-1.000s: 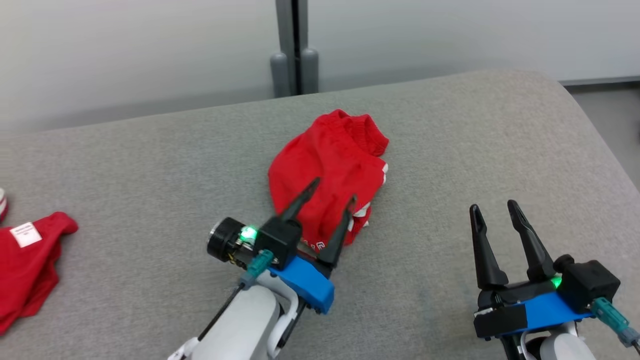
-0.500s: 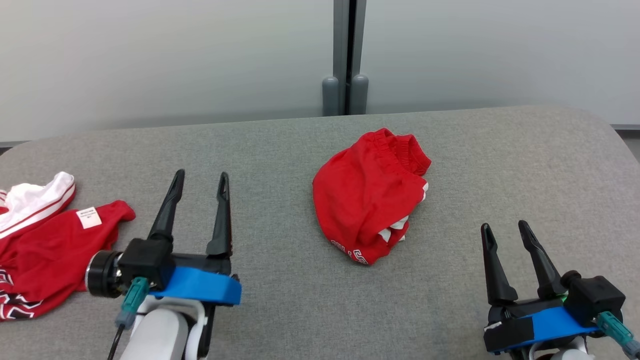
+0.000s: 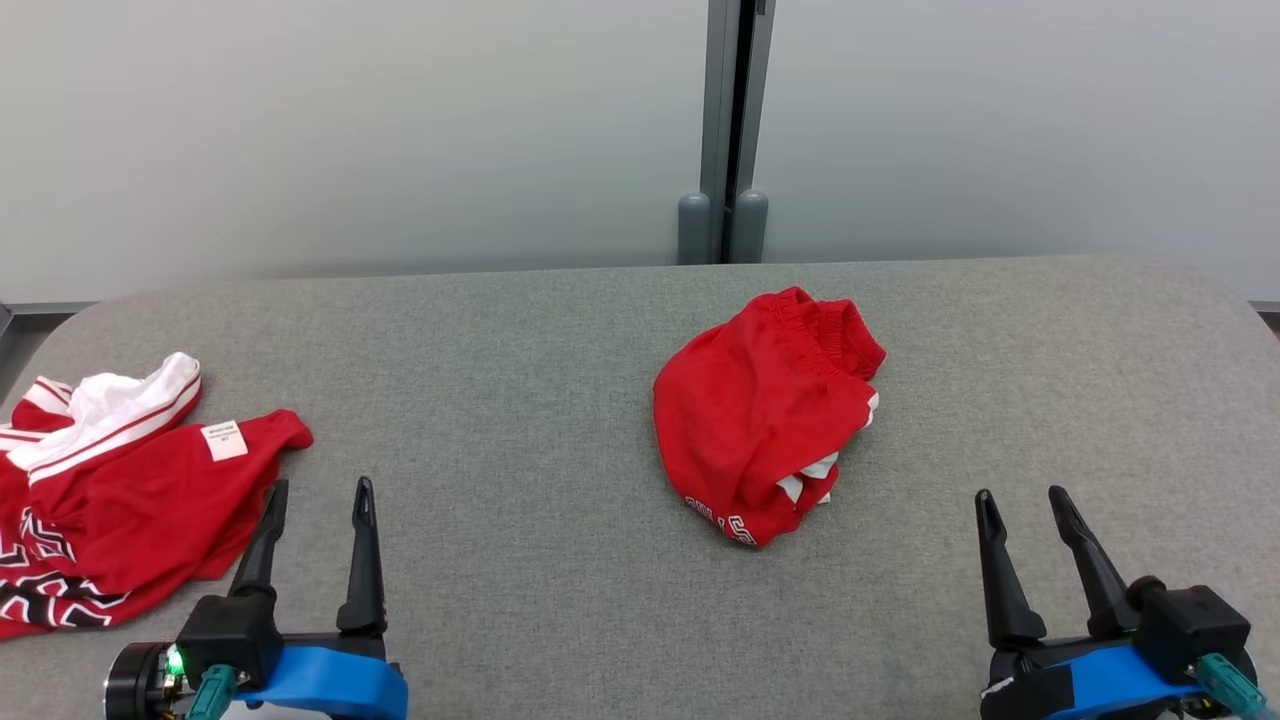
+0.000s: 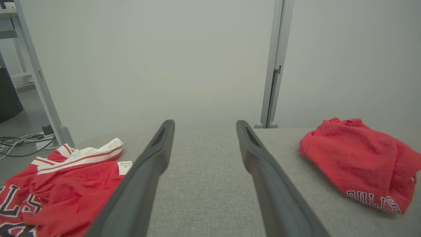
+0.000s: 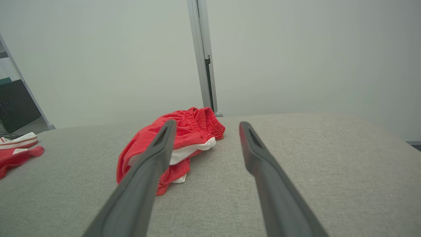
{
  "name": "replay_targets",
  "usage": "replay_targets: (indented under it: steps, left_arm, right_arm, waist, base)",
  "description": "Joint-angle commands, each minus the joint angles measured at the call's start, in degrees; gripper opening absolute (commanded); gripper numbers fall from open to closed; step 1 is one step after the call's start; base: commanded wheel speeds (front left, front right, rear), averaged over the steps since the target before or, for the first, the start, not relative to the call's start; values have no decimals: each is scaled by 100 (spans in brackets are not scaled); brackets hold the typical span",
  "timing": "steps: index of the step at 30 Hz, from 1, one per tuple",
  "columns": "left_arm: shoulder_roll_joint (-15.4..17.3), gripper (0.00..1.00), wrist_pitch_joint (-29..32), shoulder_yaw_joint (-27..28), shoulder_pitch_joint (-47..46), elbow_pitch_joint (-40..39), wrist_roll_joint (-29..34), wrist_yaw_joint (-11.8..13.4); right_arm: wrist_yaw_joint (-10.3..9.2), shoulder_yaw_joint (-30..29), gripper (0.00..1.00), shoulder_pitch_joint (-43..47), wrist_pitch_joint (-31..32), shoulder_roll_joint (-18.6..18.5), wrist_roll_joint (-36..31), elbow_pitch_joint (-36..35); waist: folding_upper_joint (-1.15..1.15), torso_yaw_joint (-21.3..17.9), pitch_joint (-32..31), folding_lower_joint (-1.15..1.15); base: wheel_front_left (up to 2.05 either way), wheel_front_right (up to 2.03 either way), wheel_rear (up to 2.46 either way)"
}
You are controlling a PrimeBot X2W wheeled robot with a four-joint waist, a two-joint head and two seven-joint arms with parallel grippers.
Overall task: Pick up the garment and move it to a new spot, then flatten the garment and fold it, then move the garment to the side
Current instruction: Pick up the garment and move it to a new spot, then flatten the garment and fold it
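on the grey table, just in front of the grey post and a little to its right, your red shorts lie in a crumpled heap. the waistband is toward the post, and the white trim and lettered hem are on the side away from it. nothing touches them.

a second ago your left gripper reached over the hem of the shorts farthest from the post. now it hangs well left of the post, far out from it, with its tips just beside the red jersey that sprawls farthest left of the post. its jaws are spread wide with only bare cloth of the table between them, as the left wrist view confirms. they were just as wide before.

your right gripper sits well right of the post, also far out from it. its jaws stand wide and hold nothing, much as a second ago.

the head camera has swung since then, so the shorts' shift in that view is not their own. their crumple looks unchanged, and they lie in front of the post as before.
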Motion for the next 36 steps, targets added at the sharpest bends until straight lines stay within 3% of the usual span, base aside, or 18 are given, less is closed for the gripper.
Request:
replay_targets:
  steps: [1,36]
  left_arm:
    - [-10,100,-17,70,61,18,54,-24]
    - [-361,100,-17,630,138,45,561,-270]
  right_arm:
    - [3,-35,100,98,-19,-13,-13,34]
    - [3,-58,100,144,-20,-13,-40,336]
  waist:
    - [0,-6,-9,1]
    - [0,-69,-44,1]
  base:
    - [0,0,0]
    - [0,0,0]
